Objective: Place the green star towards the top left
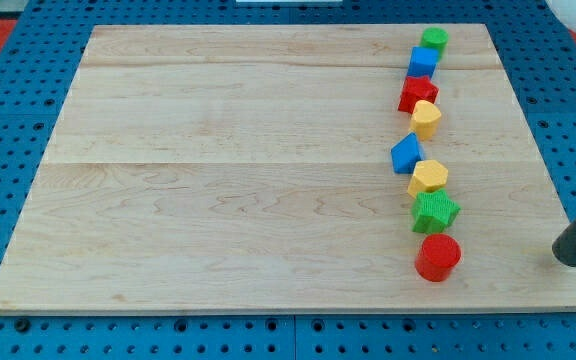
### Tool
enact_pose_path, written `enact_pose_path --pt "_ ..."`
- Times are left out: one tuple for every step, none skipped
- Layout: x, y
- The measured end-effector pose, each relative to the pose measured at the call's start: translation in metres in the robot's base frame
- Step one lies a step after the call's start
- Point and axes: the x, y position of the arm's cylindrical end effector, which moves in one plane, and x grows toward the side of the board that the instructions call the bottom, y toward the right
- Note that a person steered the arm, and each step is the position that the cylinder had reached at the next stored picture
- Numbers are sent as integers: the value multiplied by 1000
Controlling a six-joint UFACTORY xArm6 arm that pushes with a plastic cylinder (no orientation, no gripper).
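Green star (435, 211) sits low in a column of blocks near the view's right edge, touching the yellow block (428, 177) above and just over the red cylinder (437, 257). My tip (571, 258) holds nothing and touches nothing, well apart at the star's lower right. A careless sweep leftward would likely drag the red cylinder or yellow block along too.

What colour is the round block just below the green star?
Red, plain in the camera view.
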Motion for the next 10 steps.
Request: enact_pose_path --pt "-2 0" --pt "-7 0" --pt "-10 0" --pt "-10 0" --pt "-12 -4" --pt "-26 -26" --pt "-39 -55" --pt "-41 -105" --pt "-55 -207" --pt "-94 -284"
